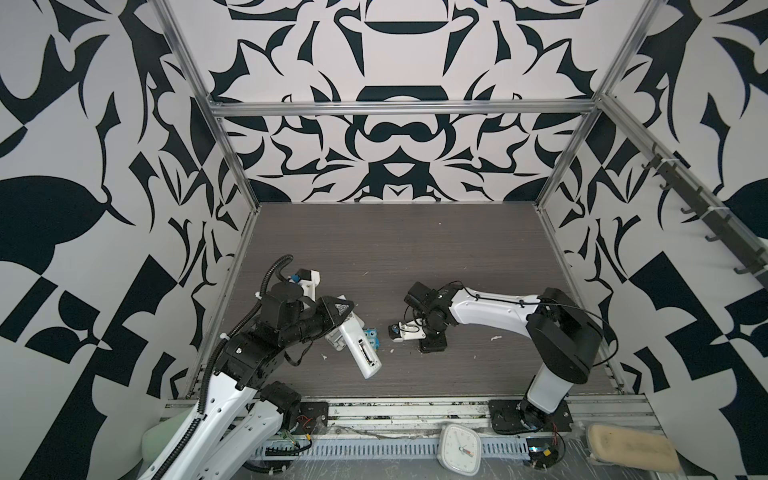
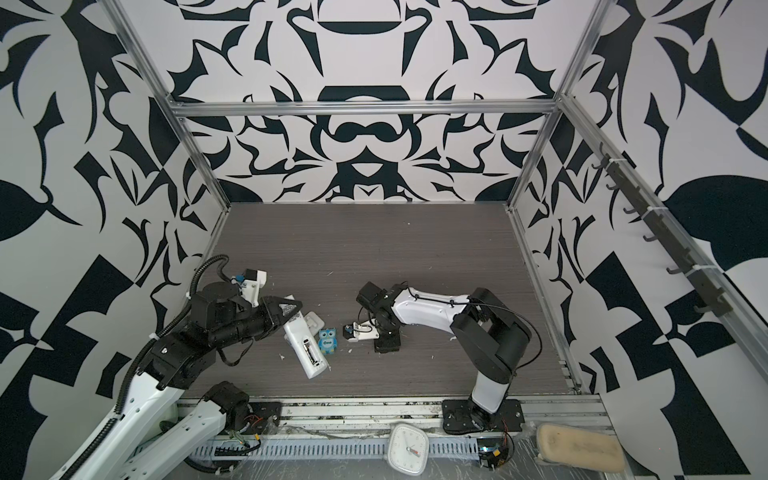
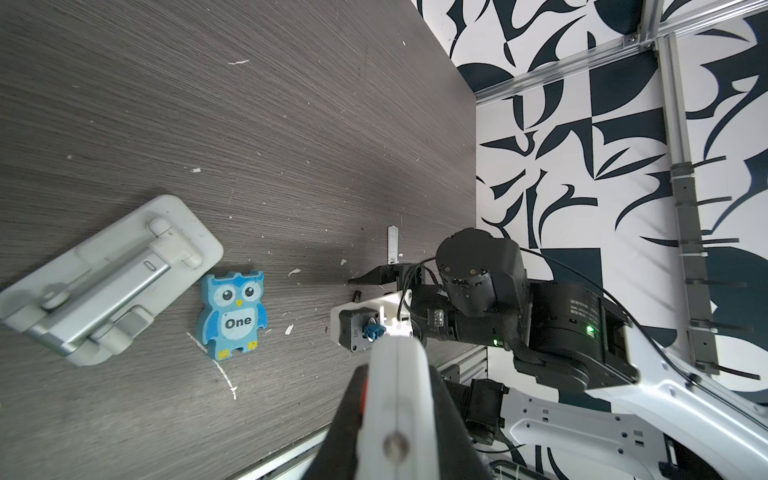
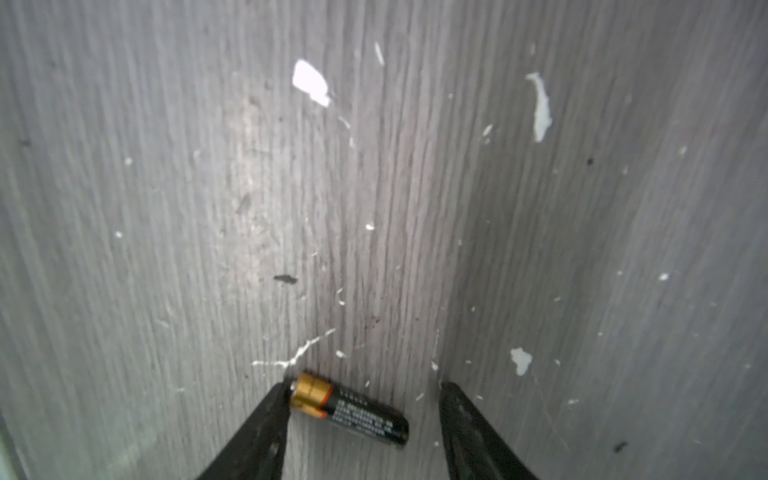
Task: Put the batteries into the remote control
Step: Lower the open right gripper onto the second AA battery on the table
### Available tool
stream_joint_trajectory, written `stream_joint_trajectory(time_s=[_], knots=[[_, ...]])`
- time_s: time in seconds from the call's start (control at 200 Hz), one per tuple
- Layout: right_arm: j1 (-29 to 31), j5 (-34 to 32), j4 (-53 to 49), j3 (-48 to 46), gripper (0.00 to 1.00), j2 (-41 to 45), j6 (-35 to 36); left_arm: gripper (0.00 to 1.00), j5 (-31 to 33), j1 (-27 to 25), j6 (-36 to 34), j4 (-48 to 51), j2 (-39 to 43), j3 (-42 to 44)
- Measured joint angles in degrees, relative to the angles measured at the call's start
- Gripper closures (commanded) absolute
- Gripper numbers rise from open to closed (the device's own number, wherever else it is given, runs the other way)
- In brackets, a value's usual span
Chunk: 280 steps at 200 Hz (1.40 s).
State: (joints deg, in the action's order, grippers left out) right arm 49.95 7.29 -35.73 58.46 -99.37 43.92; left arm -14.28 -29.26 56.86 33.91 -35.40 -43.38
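While left gripper point(image 1: 340, 309) clamps remote control point(image 1: 359, 349), right gripper point(image 4: 363, 388) straddles battery point(image 4: 357, 411), jaws apart; owl point(image 3: 232, 316) reads "One"

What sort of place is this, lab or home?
Likely a lab robot cell: an aluminium frame lined with black-and-white patterned panels boxes in the table, and the left arm and right arm are bolted to a rail at its front.

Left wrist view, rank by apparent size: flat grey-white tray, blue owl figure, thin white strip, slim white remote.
1. flat grey-white tray
2. blue owl figure
3. thin white strip
Unranked: slim white remote, right at the lens and cropped.
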Motion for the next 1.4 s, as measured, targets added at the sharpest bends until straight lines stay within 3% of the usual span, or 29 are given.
stream_joint_trajectory(time_s=[0.24, 0.585, 1.145, 1.4], knots=[[0.00, -0.11, 0.98, 0.09, 0.66, -0.13, -0.52, 1.00, 0.22, 0.00, 0.76, 0.00, 1.38, 0.00], [0.00, -0.26, 0.15, 2.93, 0.75, -2.56, -4.13, 1.00, -0.11, 0.00, 1.05, -0.72, -0.85, 0.20], [-2.97, -0.28, -1.31, 6.32, 0.77, -5.07, -14.23, 1.00, -0.13, 0.00, 0.55, -3.85, -3.87, 0.87], [-3.02, -0.72, -1.68, 6.34, 0.64, -5.03, -19.89, 1.00, -0.13, 0.00, 0.20, -4.94, -4.85, 1.60]])
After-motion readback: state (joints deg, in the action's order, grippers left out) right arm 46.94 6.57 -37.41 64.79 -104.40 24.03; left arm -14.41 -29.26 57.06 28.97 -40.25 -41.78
